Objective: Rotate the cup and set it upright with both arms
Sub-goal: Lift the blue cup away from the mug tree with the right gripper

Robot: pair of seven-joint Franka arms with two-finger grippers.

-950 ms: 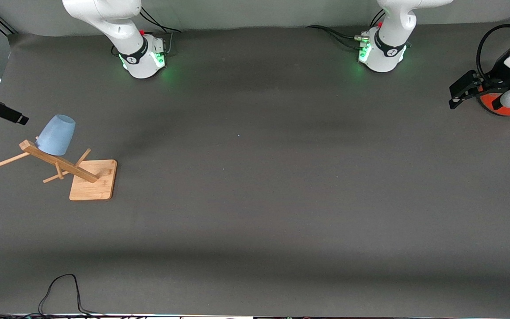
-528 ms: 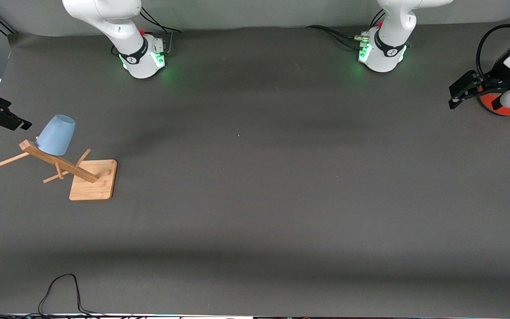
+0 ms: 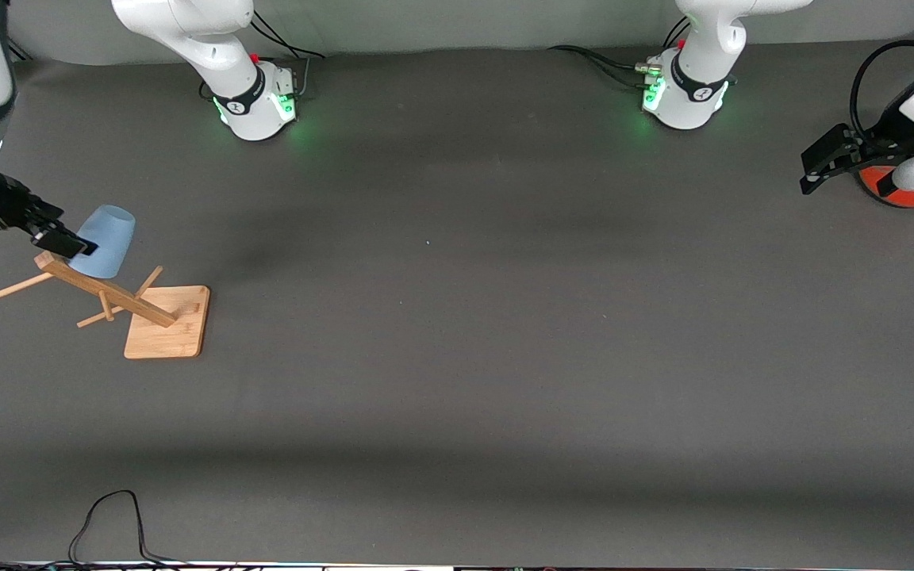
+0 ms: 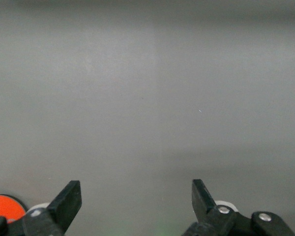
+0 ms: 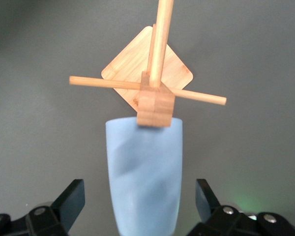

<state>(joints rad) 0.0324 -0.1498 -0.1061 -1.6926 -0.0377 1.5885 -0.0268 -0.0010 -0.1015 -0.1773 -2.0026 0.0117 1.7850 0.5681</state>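
Approach step: right hand point(image 5: 137, 206) wide open, empty, straddling cup point(image 3: 105, 240) hung inverted on wooden rack point(image 3: 108, 297), desk's 9 o'clock edge. Next: close, lift off peg. Left hand point(image 4: 136, 196) open, waiting over orange can point(image 3: 897, 186).

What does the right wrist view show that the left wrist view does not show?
Only the right wrist view shows the cup hanging on the wooden rack, between the open right gripper's fingers. Only the left wrist view shows the orange can beside the open left gripper. Both show the grey table.
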